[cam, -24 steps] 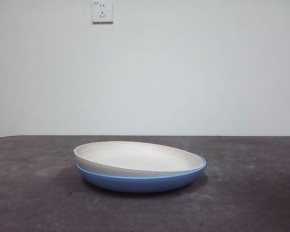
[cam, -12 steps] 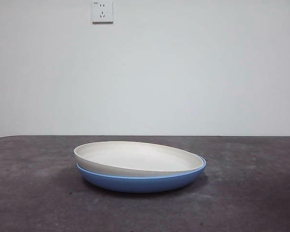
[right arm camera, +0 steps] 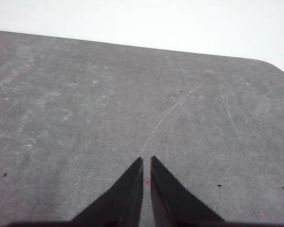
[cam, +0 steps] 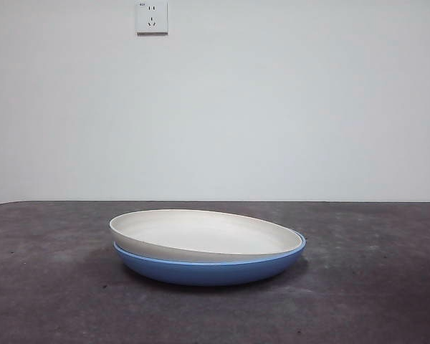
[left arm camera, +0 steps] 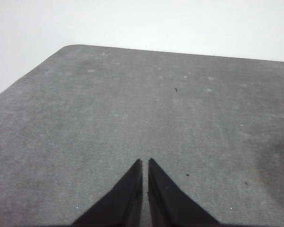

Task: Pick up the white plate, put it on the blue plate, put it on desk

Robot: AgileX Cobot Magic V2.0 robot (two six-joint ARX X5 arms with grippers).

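White plate (cam: pixel 201 233) rests tilted in blue plate (cam: pixel 215 269).

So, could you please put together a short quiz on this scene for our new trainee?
1. True or false: the white plate sits level inside the blue plate.
2. What is each arm holding: (a) a plate, (b) nothing, (c) a cup?
3. Fill in: the wall above the desk carries a white ____.

Key
1. False: it rests tilted, its rim raised on one side and sunk into the blue plate on the other.
2. (b): the left gripper and the right gripper each have their fingers together over bare desk, away from the plates.
3. Socket.
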